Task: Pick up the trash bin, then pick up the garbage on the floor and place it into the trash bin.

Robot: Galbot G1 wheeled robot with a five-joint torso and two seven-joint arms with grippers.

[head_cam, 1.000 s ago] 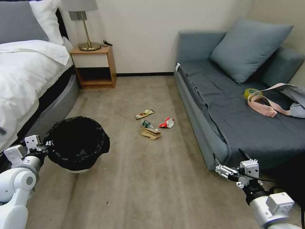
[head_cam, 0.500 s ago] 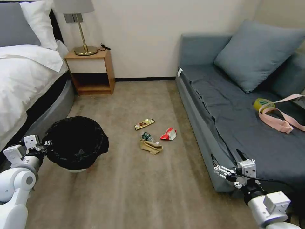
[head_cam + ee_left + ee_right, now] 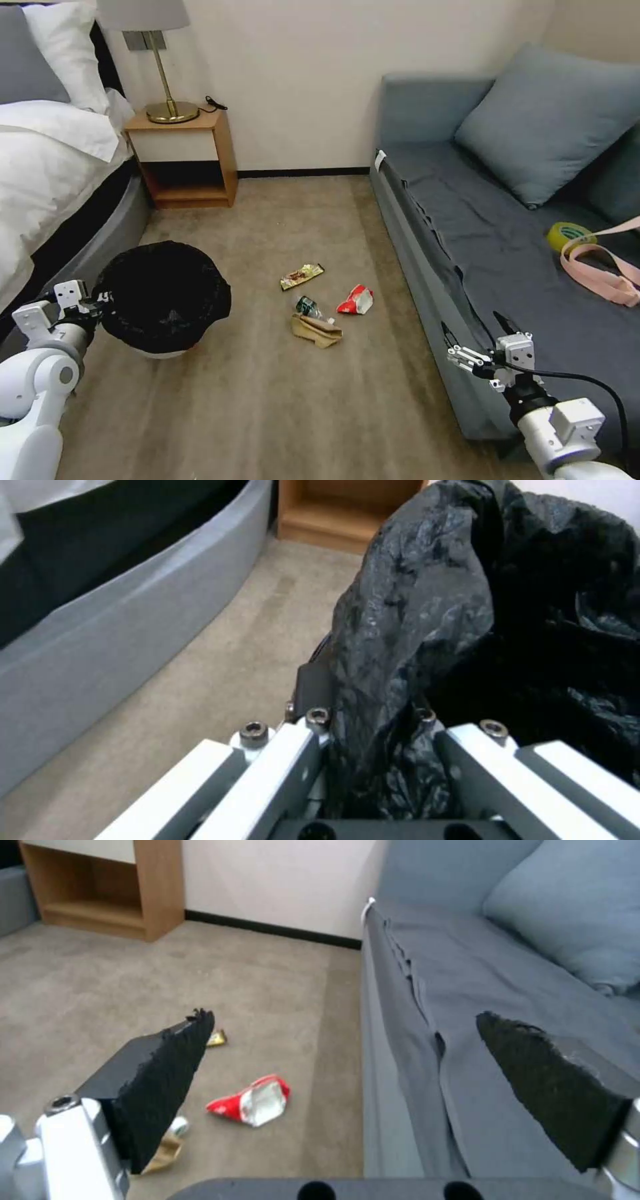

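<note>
Because the left gripper [image 3: 100,308] is clamped on the trash bin [image 3: 163,297] rim by the bed [image 3: 47,173], the right gripper [image 3: 477,340] hangs wide open beside the sofa [image 3: 507,247], free for the garbage [image 3: 323,303] on the carpet between.

The trash bin [image 3: 163,300] has a glossy black liner over a white base. On the tan carpet [image 3: 280,400] lie a gold-brown wrapper [image 3: 302,275], a red-and-white packet [image 3: 355,301], a tan paper scrap [image 3: 316,329] and a clear bottle [image 3: 309,307] with a green label. The sofa [image 3: 507,267] is slate blue; on it sit a yellow tape roll [image 3: 570,235] and a pink strap [image 3: 600,270].
</note>
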